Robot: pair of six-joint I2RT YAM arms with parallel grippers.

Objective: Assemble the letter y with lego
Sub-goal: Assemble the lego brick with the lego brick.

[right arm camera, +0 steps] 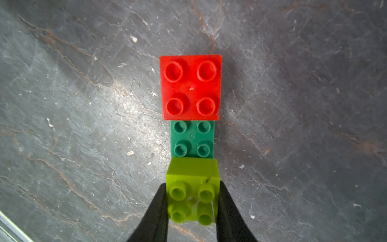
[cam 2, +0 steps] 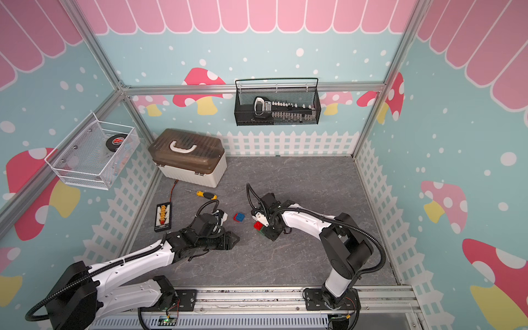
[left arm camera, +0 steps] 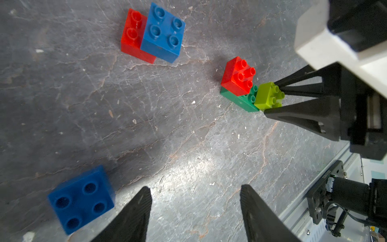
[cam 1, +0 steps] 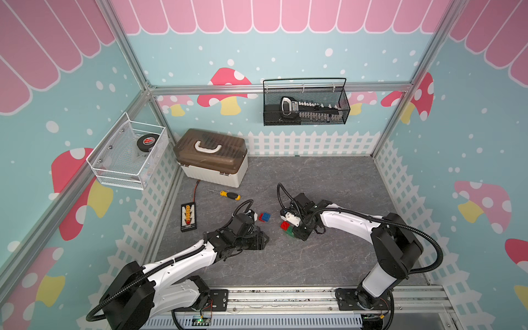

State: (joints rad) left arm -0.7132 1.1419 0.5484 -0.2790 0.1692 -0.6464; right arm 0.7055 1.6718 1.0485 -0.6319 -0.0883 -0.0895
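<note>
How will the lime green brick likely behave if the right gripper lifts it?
Probably stiff: the lime green brick, pinched by the right gripper, shows square edges. Its glossy sides look slippery, so it might twist. It seems seated on the dark green brick, which carries the red brick too; both may rise with it or snap off.
</note>
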